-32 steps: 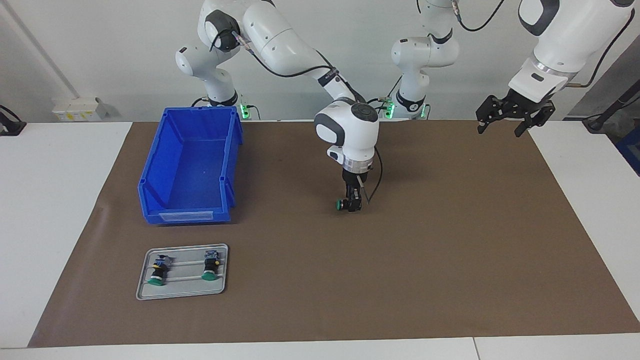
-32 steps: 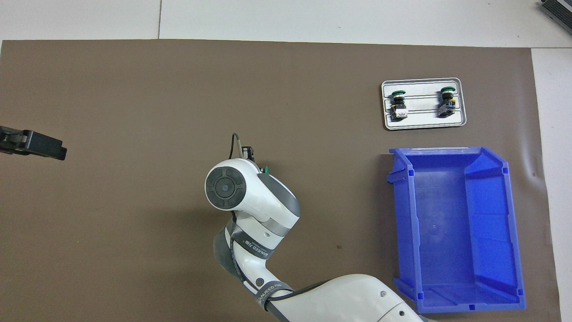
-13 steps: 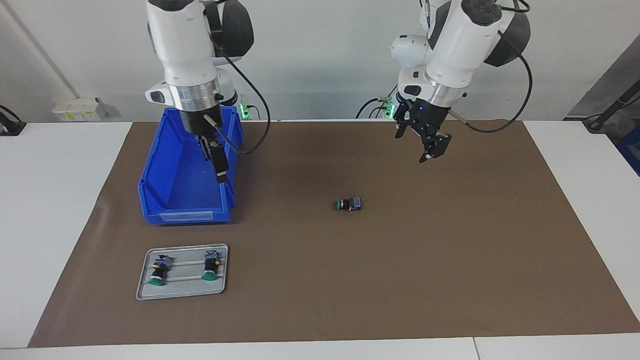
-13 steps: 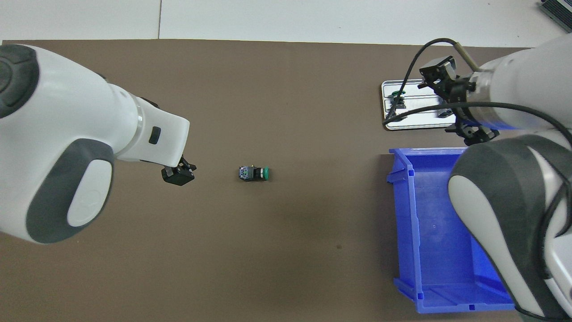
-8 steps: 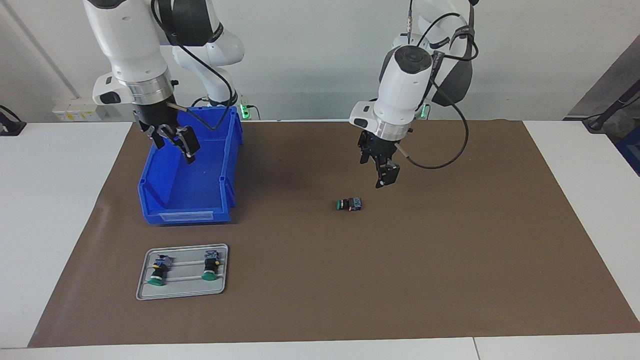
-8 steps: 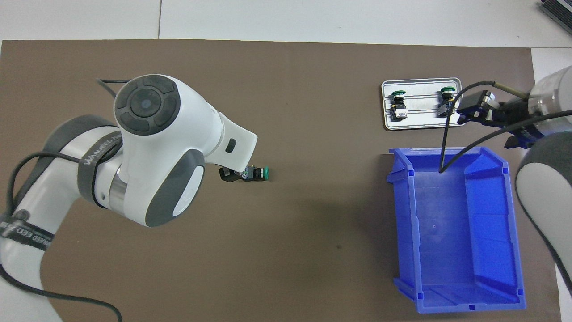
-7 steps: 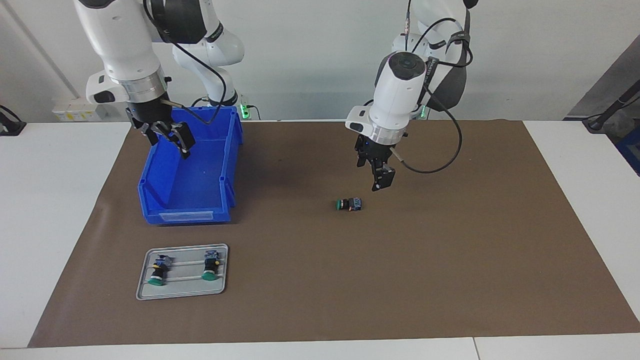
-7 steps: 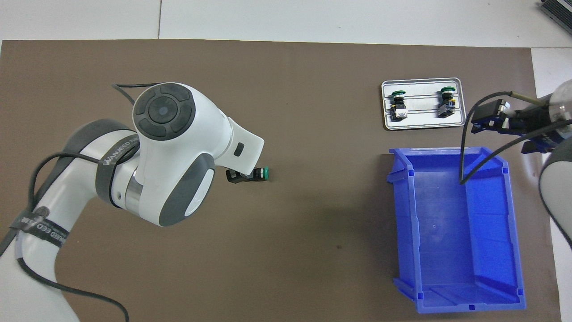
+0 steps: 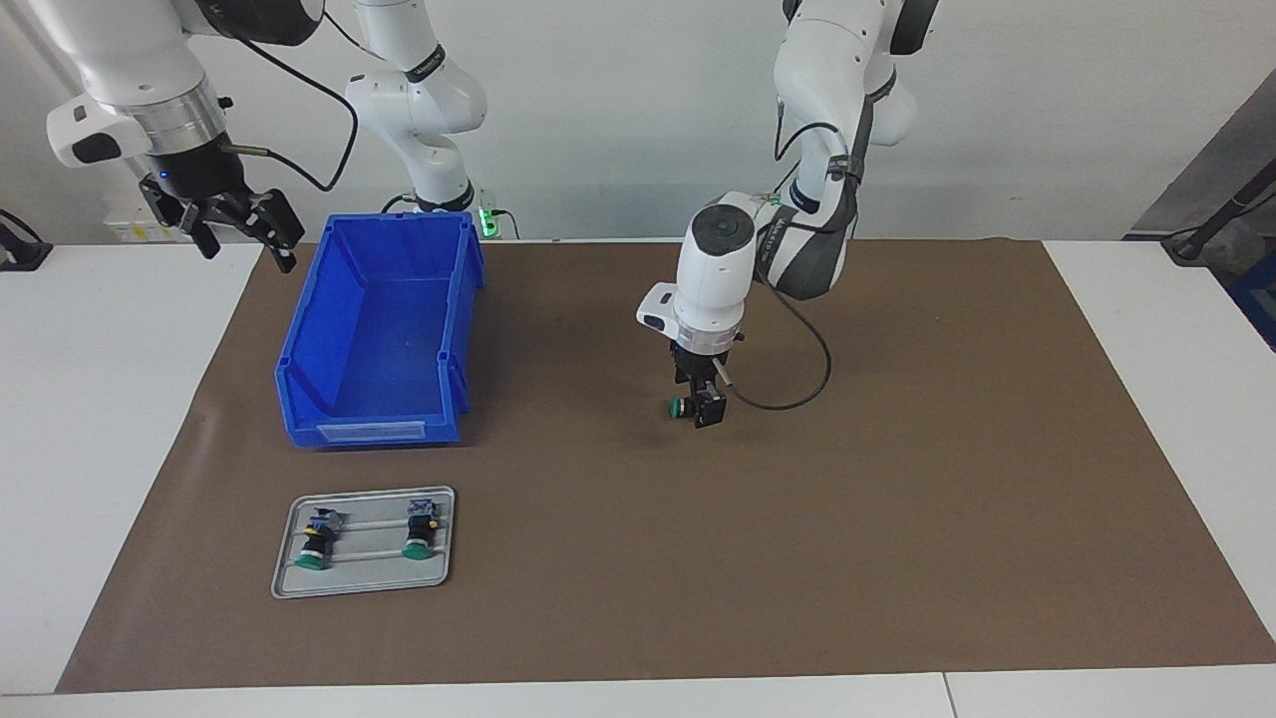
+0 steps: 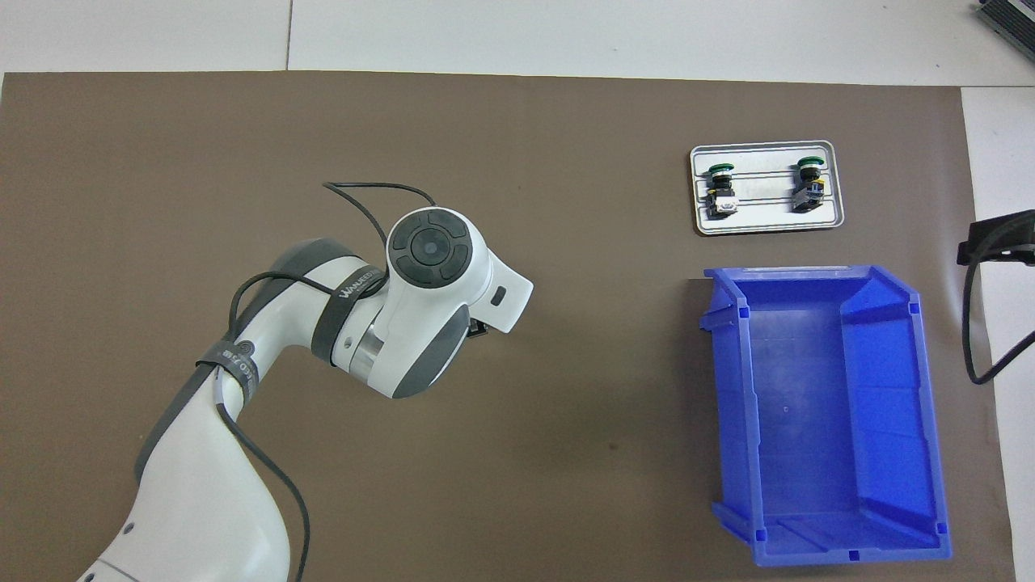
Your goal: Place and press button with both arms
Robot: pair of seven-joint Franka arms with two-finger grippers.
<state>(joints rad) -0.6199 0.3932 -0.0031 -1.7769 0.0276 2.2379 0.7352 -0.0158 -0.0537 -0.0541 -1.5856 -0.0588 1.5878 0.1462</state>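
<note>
One button (image 9: 682, 406) lies on its side mid-mat; your left pincer (image 9: 704, 409) is at its block end, green cap sticking out toward the bin (image 9: 377, 334). You cannot tell whether or not the fingers pinch it. Your right pincer (image 9: 239, 231) hangs spread, holding nothing, over the surface (image 9: 110, 399) edge beside the bin.

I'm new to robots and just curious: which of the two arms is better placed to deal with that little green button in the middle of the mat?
Left. The left gripper is at the button mid-mat, while the right gripper hangs high beside the blue bin.
</note>
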